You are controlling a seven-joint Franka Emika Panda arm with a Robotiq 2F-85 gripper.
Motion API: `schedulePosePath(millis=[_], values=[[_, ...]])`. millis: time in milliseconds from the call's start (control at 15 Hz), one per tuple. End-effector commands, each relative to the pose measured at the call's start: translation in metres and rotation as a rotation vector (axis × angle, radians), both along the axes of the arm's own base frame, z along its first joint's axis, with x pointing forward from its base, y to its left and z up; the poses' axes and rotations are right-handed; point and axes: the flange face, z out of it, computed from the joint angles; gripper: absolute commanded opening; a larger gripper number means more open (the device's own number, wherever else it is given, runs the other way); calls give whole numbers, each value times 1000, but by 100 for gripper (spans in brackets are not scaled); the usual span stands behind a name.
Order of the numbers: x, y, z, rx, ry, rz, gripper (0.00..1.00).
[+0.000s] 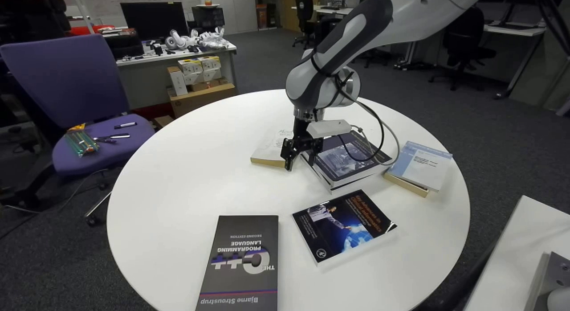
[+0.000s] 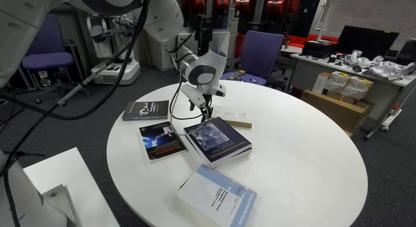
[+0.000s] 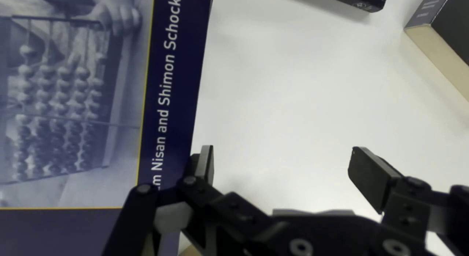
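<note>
**Gripper Parted Beside the Navy Book Stack**

**Status.** The gripper (image 3: 281,168) holds nothing. Its fingers stand wide apart, with bare surface of the round white table (image 1: 187,168) showing between them. The nearest item, The Elements of Computing Systems (image 2: 218,139), lies cover up on an under-book (image 2: 240,155). In the wrist view, one finger overlaps the edge of that cover; whether it touches cannot be told.

**Progress.** Judged from the layout, no grip is established. Two pairs are stacked: the one above, and a blue-and-white book (image 2: 217,197) set askew on a lower volume (image 1: 405,185). Three books lie singly: Key Advances in Clinical Informatics (image 1: 345,224), The C++ Programming Language (image 1: 242,257) and a pale-covered book (image 2: 234,114).

**Clearance.** The gripper stands between the navy stack and the pale-covered book. Both edges are near, so sideways travel there appears restricted. The wrist view shows open tabletop running from the fingers toward The C++ Programming Language. That book and the blue-and-white pair lie near the table rim, which leaves little apparent margin on their outer sides.
</note>
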Motion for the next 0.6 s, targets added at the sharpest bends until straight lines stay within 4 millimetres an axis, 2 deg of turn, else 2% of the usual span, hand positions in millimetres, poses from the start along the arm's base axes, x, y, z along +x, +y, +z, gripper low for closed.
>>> schedulePosePath(millis=[0,200,400,533], values=[[0,-6,5,-15,-33,-56,100],[-19,5,16,7,129,33,100],[-49,7,48,-42,249,95,100],[-69,0,78,-118,287,116,100]])
